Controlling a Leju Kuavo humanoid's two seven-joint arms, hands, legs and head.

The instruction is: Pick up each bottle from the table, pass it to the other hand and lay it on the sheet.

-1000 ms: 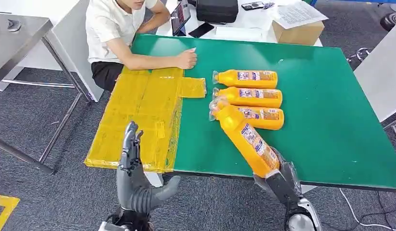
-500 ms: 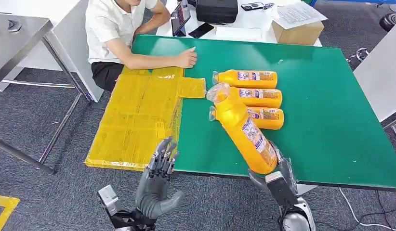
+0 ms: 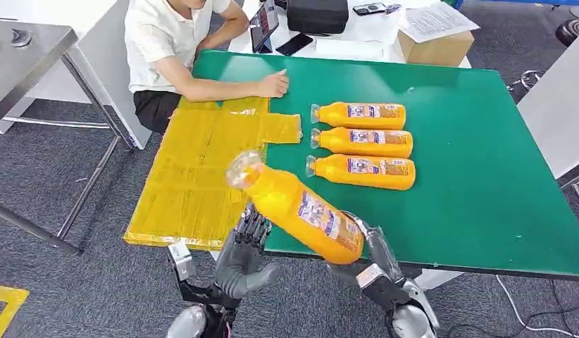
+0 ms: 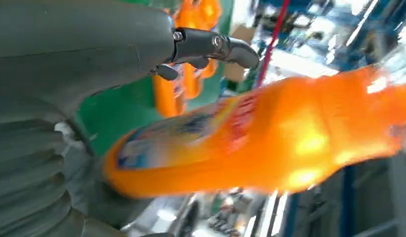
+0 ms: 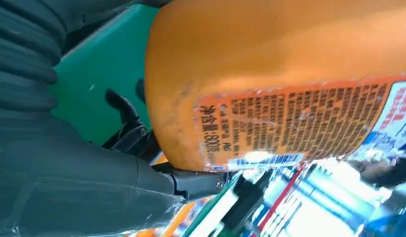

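Right hand at the near table edge, grasping the base of a bottle raised and tilted up to the left, cap over the sheet's right margin. Left hand just beside the bottle's underside, released, fingers spread upward. Farther on the green table, three bottles lying in a row. At the far left, a person's hand resting on the table.
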